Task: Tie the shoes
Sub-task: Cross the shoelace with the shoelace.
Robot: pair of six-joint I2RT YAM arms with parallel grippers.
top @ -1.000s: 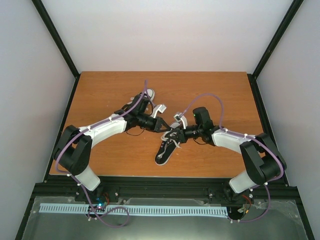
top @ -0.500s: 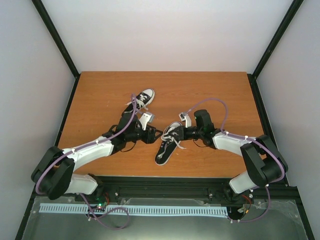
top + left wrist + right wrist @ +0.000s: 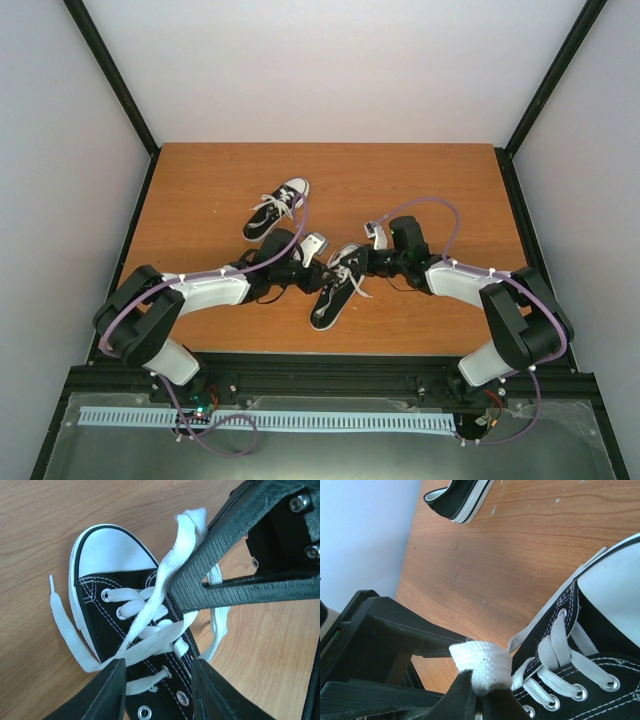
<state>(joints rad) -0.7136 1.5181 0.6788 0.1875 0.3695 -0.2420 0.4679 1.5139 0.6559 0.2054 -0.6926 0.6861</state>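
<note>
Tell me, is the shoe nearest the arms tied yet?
Untied. The shoe's laces run loose with no bow: one end lies on the table, a loop is pinched in the right gripper.

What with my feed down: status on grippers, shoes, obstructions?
Right gripper shut on lace. Left gripper open, straddling lacing of near shoe. Far shoe apart. Nothing blocking.

The far shoe (image 3: 277,209) and near shoe (image 3: 331,297) lie apart, near one's laces (image 3: 150,611) untied.

A robotics lab test cell: plain white walls (image 3: 330,60) in black framing (image 3: 112,75) enclose a wooden table (image 3: 200,180), with a slotted cable duct (image 3: 300,421) at 6 o'clock.
</note>
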